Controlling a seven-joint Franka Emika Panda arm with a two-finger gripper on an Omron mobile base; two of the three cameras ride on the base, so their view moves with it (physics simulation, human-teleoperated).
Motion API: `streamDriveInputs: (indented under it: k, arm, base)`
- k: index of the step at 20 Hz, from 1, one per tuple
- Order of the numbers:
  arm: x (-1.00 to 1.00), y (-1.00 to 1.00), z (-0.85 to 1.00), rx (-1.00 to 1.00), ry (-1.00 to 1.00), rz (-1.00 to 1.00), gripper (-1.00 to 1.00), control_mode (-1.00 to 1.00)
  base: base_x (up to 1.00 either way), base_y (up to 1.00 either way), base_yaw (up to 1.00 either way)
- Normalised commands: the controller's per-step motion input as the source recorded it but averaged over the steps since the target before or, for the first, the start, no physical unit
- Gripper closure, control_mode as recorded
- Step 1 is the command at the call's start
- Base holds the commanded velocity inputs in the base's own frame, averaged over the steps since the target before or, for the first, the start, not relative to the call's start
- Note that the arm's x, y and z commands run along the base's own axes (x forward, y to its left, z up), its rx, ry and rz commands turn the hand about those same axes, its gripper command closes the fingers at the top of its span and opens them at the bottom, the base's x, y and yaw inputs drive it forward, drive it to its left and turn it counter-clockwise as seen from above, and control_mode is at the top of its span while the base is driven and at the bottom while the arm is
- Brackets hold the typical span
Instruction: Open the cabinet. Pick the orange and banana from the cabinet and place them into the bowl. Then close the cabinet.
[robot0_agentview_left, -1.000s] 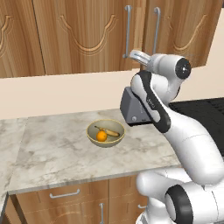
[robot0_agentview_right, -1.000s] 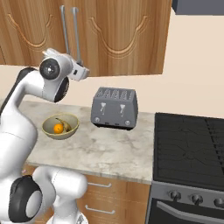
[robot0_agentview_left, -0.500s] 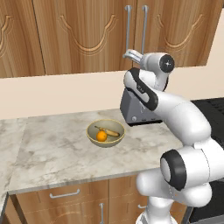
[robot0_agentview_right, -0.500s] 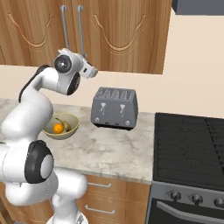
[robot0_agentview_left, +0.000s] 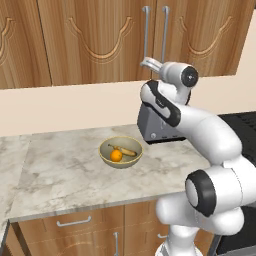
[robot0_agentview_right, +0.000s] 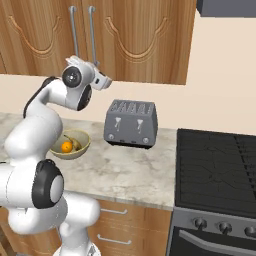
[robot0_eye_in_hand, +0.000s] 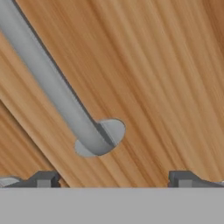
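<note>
The cabinet (robot0_agentview_left: 100, 40) (robot0_agentview_right: 145, 35) hangs on the wall with both carved doors shut and its two silver bar handles (robot0_agentview_left: 146, 30) side by side. My gripper (robot0_agentview_left: 146, 62) (robot0_agentview_right: 106, 80) (robot0_eye_in_hand: 113, 179) is at the handles' lower ends, close to the door, open and holding nothing. In the hand view one handle (robot0_eye_in_hand: 57, 92) runs down to its mount on the wood, just beyond the fingertips (robot0_eye_in_hand: 43, 178). On the counter, the bowl (robot0_agentview_left: 106, 156) (robot0_agentview_right: 82, 145) holds the orange (robot0_agentview_left: 116, 156) (robot0_agentview_right: 66, 147) and the banana (robot0_agentview_left: 127, 151) (robot0_agentview_right: 75, 144).
A grey toaster (robot0_agentview_left: 150, 125) (robot0_agentview_right: 131, 123) stands on the marble counter (robot0_agentview_left: 65, 175) right of the bowl, partly behind my arm. A black stove (robot0_agentview_right: 220, 170) adjoins the counter on the right. Low wooden cabinets (robot0_agentview_left: 75, 225) run under the counter.
The arm has swung and straightened, carrying the hand closer to the cabinet doors near the handles' lower ends. The gripper stays open. The bowl and the fruit in it have not moved.
</note>
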Motion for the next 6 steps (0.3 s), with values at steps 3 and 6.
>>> streamDriveInputs:
  k: [3, 6]
  arm:
    - [1.0, 0.0, -0.85, -0.1, 0.0, -0.02, -1.0, -1.0]
    - [0.97, 0.0, -0.84, -0.1, 0.0, 0.0, -1.0, -1.0]
  base:
    - [0.0, 0.0, 0.0]
    - [0.0, 0.0, 0.0]
